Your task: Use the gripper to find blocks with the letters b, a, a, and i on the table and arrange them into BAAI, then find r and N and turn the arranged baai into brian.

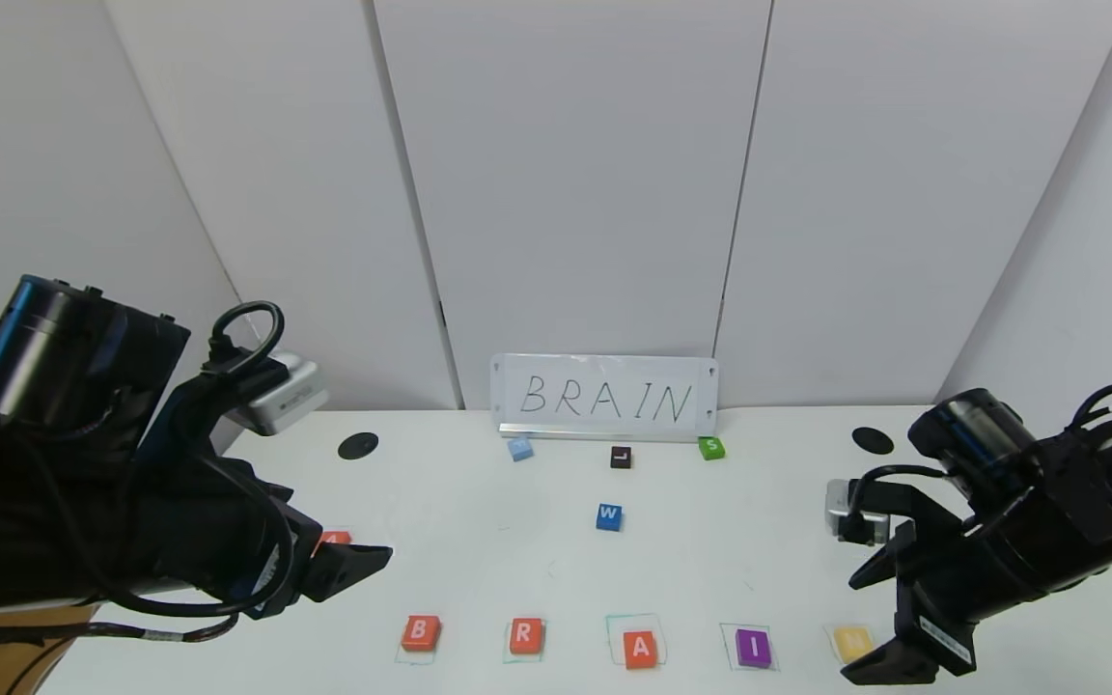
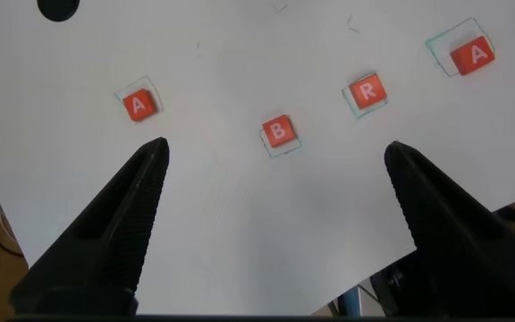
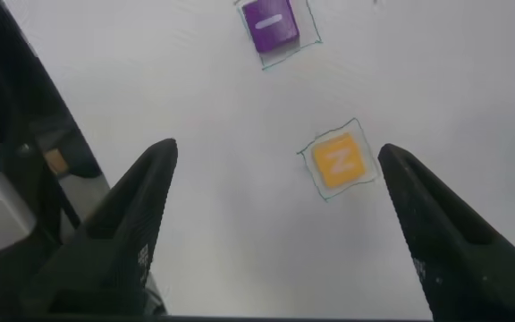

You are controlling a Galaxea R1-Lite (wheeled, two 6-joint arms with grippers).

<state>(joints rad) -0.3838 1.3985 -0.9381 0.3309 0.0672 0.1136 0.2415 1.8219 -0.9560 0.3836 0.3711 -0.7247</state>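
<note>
On the white table [image 1: 479, 569], a front row in green squares reads B [image 1: 420, 632], R [image 1: 525, 636], A [image 1: 640, 649], purple I [image 1: 754, 647], yellow N [image 1: 852, 641]. The second A [image 1: 335, 538] lies apart at the left, half hidden behind my left gripper [image 1: 355, 565]. The left gripper [image 2: 274, 157] is open and empty above the table. Its wrist view shows the spare A [image 2: 138, 105], B [image 2: 278, 132], R [image 2: 366, 91] and the row's A [image 2: 472, 55]. My right gripper [image 1: 863, 620] is open and empty above N [image 3: 339, 160], with I [image 3: 270, 24] beyond it.
A white sign reading BRAIN [image 1: 604, 398] leans on the back wall. A pale blue block [image 1: 519, 448], black L [image 1: 621, 457], green S [image 1: 710, 447] and blue W [image 1: 609, 516] lie behind the row. Two black holes [image 1: 358, 445] [image 1: 872, 440] sit far left and right.
</note>
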